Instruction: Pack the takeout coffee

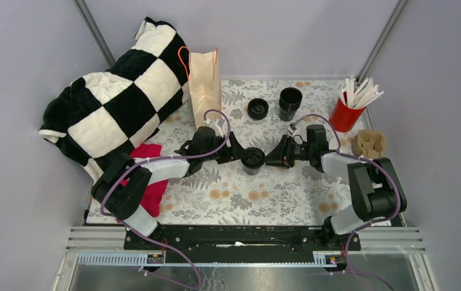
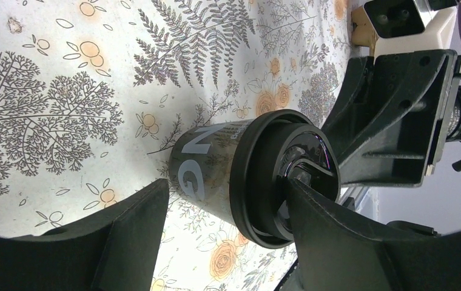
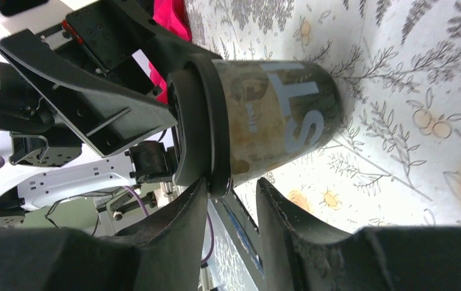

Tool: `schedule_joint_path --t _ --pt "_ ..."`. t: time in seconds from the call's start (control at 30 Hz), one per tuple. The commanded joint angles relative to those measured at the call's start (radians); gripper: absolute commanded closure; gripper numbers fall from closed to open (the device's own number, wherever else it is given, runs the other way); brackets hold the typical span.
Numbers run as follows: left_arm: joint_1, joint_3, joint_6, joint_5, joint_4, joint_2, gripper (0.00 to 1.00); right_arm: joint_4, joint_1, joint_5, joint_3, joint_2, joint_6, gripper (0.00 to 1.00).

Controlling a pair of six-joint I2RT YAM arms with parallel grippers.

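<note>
The takeout coffee (image 1: 253, 159), a small black cup with a black lid, stands on the floral table mat mid-table, between my two grippers. My left gripper (image 1: 238, 155) reaches it from the left and is open. In the left wrist view (image 2: 228, 188) one finger (image 2: 337, 242) rests on top of the lid (image 2: 258, 182); the other finger (image 2: 131, 230) is apart from the cup body (image 2: 207, 160). My right gripper (image 1: 270, 159) reaches from the right. In the right wrist view (image 3: 233, 182) its fingers are a little apart, with the lid rim (image 3: 195, 133) at their tips.
A tan paper bag (image 1: 205, 85) stands at the back left. A stack of lids (image 1: 258, 108) and a stack of black cups (image 1: 290, 102) stand behind. A red cup of straws (image 1: 346, 112) and a cardboard carrier (image 1: 369, 143) are right. A checkered blanket (image 1: 119, 103) and a red cloth (image 1: 149, 176) are left.
</note>
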Motion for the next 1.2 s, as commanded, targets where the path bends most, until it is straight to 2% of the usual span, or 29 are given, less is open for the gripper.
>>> schedule_joint_path --t 0.0,0.17,0.3,0.57,0.7,0.77,0.8,0.87,1.0,1.07,1.17 --pt "-0.021 -0.041 0.077 -0.096 -0.229 0.057 0.27 -0.086 0.026 -0.008 0.019 -0.057 -0.011 0.58" --pt "-0.03 -0.038 0.072 -0.096 -0.228 0.057 0.27 -0.04 0.04 -0.011 0.022 -0.059 0.037 0.58" --pt "-0.034 -0.037 0.073 -0.097 -0.228 0.065 0.28 0.001 0.04 0.002 0.038 0.003 0.042 0.6" --pt "-0.034 -0.044 0.079 -0.097 -0.22 0.093 0.28 0.035 0.04 0.005 0.045 0.132 -0.002 0.75" --pt "-0.03 -0.045 0.078 -0.09 -0.209 0.119 0.28 0.053 0.039 0.01 0.046 0.137 -0.01 0.83" --pt "-0.026 -0.038 0.082 -0.083 -0.21 0.126 0.28 0.057 0.037 0.0 0.058 0.141 -0.01 0.83" --pt "-0.024 -0.031 0.083 -0.081 -0.215 0.127 0.28 0.064 0.037 -0.008 0.064 0.136 -0.009 0.8" --pt "-0.023 -0.013 0.089 -0.081 -0.228 0.123 0.28 0.047 0.037 -0.009 0.079 0.097 -0.028 0.63" --pt "-0.021 0.023 0.107 -0.085 -0.266 0.115 0.28 -0.097 0.037 0.027 0.132 -0.025 -0.117 0.39" --pt "-0.022 0.027 0.114 -0.085 -0.274 0.114 0.28 -0.14 0.037 0.068 0.157 -0.045 -0.143 0.24" --pt "-0.021 0.029 0.118 -0.082 -0.276 0.118 0.28 -0.156 0.038 0.043 0.222 0.02 -0.159 0.18"
